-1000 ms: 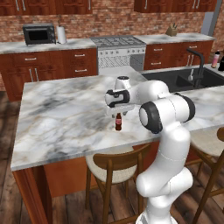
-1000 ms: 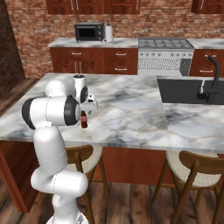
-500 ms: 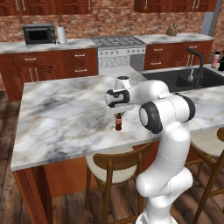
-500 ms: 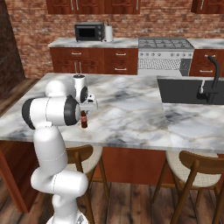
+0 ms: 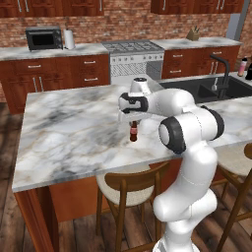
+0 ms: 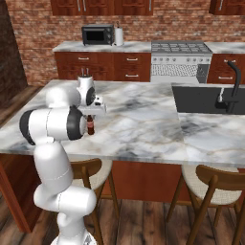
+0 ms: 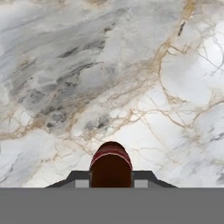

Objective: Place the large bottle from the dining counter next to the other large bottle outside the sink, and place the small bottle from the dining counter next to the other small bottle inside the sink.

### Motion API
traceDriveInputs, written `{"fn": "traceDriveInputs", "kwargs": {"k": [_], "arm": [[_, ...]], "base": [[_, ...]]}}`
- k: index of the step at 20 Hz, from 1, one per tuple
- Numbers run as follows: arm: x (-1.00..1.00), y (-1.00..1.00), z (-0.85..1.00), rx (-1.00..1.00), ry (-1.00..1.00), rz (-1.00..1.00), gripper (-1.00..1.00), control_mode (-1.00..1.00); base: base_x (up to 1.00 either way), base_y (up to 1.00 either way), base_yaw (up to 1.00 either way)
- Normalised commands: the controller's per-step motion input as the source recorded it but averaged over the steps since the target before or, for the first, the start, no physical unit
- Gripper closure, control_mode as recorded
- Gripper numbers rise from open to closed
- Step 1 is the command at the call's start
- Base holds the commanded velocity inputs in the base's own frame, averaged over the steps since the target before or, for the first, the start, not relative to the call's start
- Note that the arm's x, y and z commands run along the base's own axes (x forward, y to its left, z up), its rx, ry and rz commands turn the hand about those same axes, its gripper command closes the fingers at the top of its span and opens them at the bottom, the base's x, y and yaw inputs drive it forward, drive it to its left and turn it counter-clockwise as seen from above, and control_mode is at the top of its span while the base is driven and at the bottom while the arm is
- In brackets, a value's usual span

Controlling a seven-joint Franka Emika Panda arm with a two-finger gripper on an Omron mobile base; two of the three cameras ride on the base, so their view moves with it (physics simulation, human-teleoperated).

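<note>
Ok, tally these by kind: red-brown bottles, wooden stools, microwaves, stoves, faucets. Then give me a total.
red-brown bottles: 1
wooden stools: 2
microwaves: 1
stoves: 1
faucets: 1
Total: 6

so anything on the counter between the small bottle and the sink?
Nothing visible. The gripper is open around the small bottle, which stands upright on the dining counter. The marbled top between it and the sink shows bare; the faucet stands at the basin's near side.
</note>
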Motion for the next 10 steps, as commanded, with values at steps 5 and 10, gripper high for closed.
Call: {"fn": "traceDriveInputs", "kwargs": {"k": [5, 10], "arm": [[-0.36, 0.00, 0.65, 0.02, 0.00, 0.00, 1.00, -1.00], [-0.56, 0.00, 0.55, 0.02, 0.00, 0.00, 1.00, -1.00]], "base": [[0.00, 0.00, 0.00], [0.00, 0.00, 0.00]]}}
